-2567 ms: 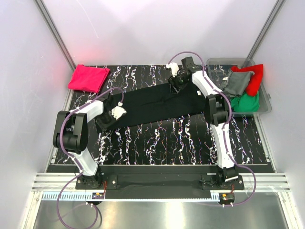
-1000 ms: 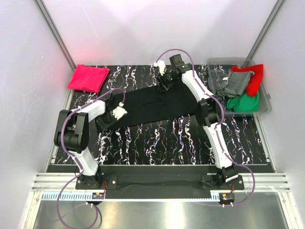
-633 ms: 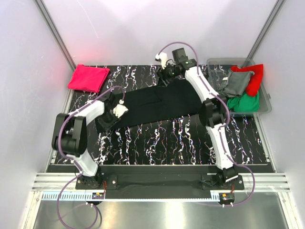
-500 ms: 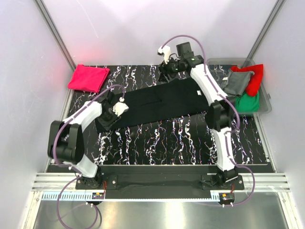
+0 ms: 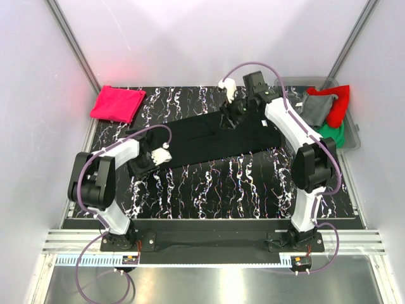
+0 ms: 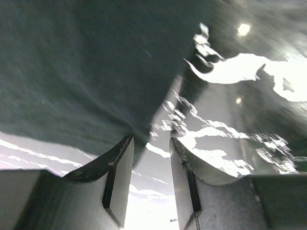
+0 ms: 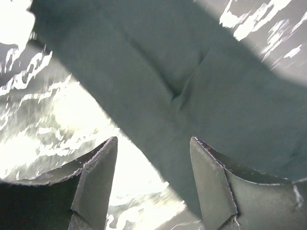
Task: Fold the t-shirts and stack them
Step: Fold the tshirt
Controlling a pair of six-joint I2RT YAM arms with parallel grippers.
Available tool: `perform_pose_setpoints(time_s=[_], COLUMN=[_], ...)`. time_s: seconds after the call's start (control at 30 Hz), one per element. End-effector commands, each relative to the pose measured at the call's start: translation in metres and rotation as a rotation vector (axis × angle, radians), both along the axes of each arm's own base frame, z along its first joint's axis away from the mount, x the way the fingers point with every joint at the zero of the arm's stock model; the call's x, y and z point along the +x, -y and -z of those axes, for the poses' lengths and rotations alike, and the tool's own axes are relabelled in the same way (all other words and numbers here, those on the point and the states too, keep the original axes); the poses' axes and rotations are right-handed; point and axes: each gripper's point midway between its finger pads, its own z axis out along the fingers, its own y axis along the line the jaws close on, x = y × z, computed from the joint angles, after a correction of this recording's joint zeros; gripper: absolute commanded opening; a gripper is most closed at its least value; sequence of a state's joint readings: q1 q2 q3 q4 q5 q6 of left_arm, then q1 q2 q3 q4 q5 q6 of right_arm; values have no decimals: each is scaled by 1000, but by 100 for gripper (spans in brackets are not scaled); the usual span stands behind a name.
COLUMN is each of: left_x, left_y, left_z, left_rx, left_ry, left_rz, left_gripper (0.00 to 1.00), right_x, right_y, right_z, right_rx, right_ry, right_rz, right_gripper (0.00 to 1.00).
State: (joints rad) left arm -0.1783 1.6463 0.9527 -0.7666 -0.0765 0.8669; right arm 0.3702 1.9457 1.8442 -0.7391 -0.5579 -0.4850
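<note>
A large black t-shirt (image 5: 209, 136) lies spread flat across the marbled table. My left gripper (image 5: 141, 164) is at its near-left corner. In the left wrist view the gripper (image 6: 151, 141) is open a little, with the black cloth's (image 6: 86, 62) edge reaching just to the left fingertip (image 6: 125, 143). My right gripper (image 5: 231, 117) is over the shirt's far edge. In the right wrist view it (image 7: 153, 141) is wide open, hovering over the black cloth (image 7: 192, 76) and holding nothing. A folded pink-red t-shirt (image 5: 117, 103) lies at the far left.
A clear bin (image 5: 297, 80) at the far right holds a grey t-shirt (image 5: 316, 109), a red one (image 5: 340, 101) and a green one (image 5: 330, 134). White walls and metal rails close in the table on three sides.
My right gripper swung back toward the far edge, then came forward and right onto the shirt's far edge. My left gripper shifted slightly along the near-left corner. The black shirt stays spread out.
</note>
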Motion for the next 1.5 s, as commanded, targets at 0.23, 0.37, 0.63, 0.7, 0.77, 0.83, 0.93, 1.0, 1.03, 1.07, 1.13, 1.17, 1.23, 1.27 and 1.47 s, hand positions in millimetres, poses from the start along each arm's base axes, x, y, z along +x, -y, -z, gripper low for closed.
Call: perform_pose_setpoints(time_s=[0.23,0.37,0.63,0.7,0.77,0.83,0.93,1.0,1.03,1.07,1.13,1.17,1.23,1.27,1.47], left_x=[18,-8,-109,-126,-132,-142,-157,-168,-171,-173,-177,-178,-178,-175,-164], left_y=[-10,5,63,83,104,123,152,169,174,181,191,195,201,205,229], left_z=[19,9,-35,-45,-54,-58,-62,-63,-63,-63,-65,-65,-65,-67,-61], left_rx=[68,33,-136,-188,-248,-270,-304,-315,-316,-330,-338,-348,-359,-371,-367], left_ry=[26,-40,-308,-340,-353,-386,-440,-483,-494,-503,-509,-510,-517,-512,-521], left_rz=[2,72,305,335,342,387,425,471,474,483,497,500,491,494,509], left_gripper=[0,0,0,0,0,0,0,0,0,0,0,0,0,0,0], right_x=[-33,-33,-11,-3,8,22,41,56,60,64,76,77,85,85,93], right_y=[28,43,51,50,46,45,43,44,42,40,36,34,26,22,-24], right_z=[-6,14,55,73,90,94,114,124,127,135,131,140,136,144,155], right_rx=[-55,-97,-59,-73,-86,-90,-120,-136,-137,-141,-120,-123,-92,-86,74], right_ry=[27,-10,-162,-197,-229,-228,-228,-216,-213,-225,-211,-226,-226,-245,-359], right_rz=[46,146,361,378,402,425,440,456,455,456,470,471,467,460,367], right_gripper=[69,69,69,68,68,68,68,68,67,68,68,68,70,71,73])
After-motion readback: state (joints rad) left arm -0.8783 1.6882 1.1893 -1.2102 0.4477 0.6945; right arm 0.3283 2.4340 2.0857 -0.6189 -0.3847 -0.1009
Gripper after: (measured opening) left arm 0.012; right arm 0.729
